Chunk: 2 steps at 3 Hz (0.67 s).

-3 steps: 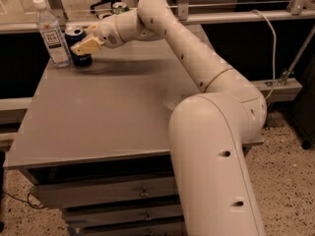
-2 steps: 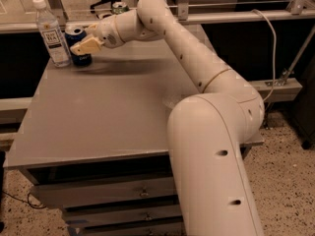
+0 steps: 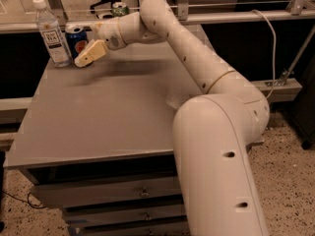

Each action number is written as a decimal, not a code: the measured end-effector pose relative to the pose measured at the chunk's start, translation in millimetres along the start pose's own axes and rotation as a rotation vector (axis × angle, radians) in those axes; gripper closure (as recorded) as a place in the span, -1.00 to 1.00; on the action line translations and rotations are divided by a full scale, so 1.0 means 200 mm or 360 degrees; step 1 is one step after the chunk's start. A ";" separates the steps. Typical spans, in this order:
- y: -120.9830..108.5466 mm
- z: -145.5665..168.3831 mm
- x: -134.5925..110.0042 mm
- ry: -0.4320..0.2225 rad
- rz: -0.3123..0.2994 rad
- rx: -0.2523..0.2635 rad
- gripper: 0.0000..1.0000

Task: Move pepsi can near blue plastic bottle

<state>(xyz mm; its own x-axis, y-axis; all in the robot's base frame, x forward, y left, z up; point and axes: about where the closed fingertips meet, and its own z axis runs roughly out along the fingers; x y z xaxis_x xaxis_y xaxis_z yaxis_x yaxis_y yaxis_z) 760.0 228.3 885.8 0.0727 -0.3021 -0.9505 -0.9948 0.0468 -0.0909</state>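
Observation:
The pepsi can (image 3: 75,40), dark blue with a silver top, stands upright at the table's far left corner. It is right beside the blue plastic bottle (image 3: 52,34), a clear bottle with a white cap and white label. My gripper (image 3: 89,53) is at the can's right front side, close against it and partly covering its lower right. The arm reaches in from the right, across the back of the table.
A green can (image 3: 119,8) stands at the table's far edge, behind my arm. The grey table (image 3: 113,112) has drawers below its front edge. A metal railing (image 3: 236,16) runs behind the table. A cable (image 3: 272,58) hangs at the right.
The gripper has shifted slightly toward the front right of the can, so more of the can shows. The can and bottle have not moved.

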 end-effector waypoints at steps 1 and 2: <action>0.02 -0.24 -0.05 -0.0075 0.0005 0.0145 -1.00; 0.10 -0.62 -0.20 -0.0132 -0.0065 0.0411 -1.00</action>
<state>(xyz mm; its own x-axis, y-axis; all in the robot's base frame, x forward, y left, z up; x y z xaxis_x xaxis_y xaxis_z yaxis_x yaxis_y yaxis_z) 728.6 123.4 959.1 0.1286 -0.2304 -0.9646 -0.9403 0.2806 -0.1924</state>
